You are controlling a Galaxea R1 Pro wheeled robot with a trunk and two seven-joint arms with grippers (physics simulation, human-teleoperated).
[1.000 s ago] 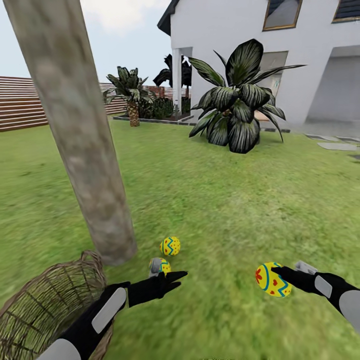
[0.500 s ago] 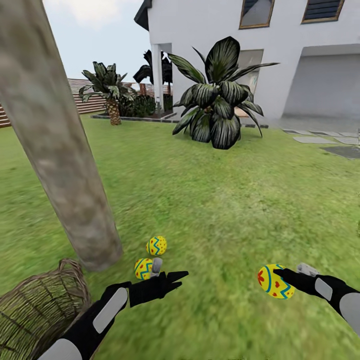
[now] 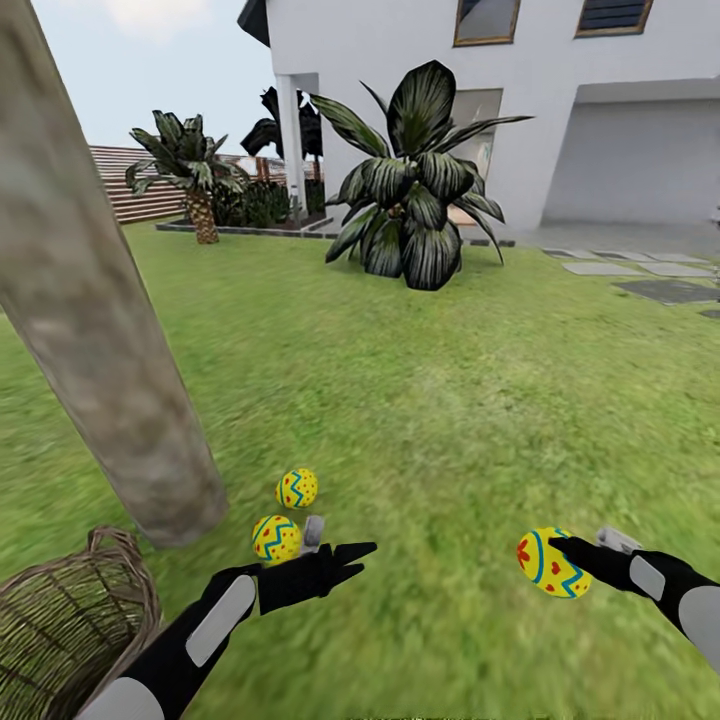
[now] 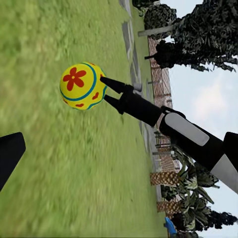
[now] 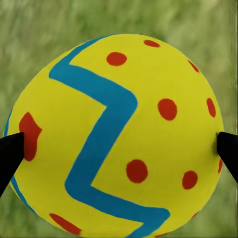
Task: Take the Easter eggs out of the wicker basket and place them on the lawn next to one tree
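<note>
Right claw: I am holding my right claw [image 3: 570, 556] low at the near right, and its two black fingers are gripping the third egg [image 3: 553, 562] above the grass; in the right wrist view that egg [image 5: 115, 136] is sitting between both fingertips [image 5: 11, 156], touching each one.
Left claw: I am keeping my left claw [image 3: 345, 560] low at the near left, and it is carrying nothing; its fingers are parted. In the left wrist view one dark fingertip [image 4: 10, 156] is showing at each side edge of the frame, and my right arm is holding the egg [image 4: 83, 86] out over the grass.
Eggs on the grass: two eggs are lying on the lawn [image 3: 430, 400] just right of the tree's foot. The nearer egg [image 3: 276, 538] is lying just beyond my left claw, and the farther egg [image 3: 297, 488] is lying a little beyond it; the two are close together but apart.
Tree: its pale mottled trunk [image 3: 95, 300] is rising at the left, tilted in my head view.
Wicker basket: the wicker basket [image 3: 60, 630] is sitting at the near left corner, just near of the trunk, and I am seeing no egg in the part that shows.
Background: a big dark-leaved plant [image 3: 415, 190] and a white house [image 3: 560, 100] are standing far off, with a short palm [image 3: 190, 175] and a slat fence [image 3: 125, 180] at the far left.
</note>
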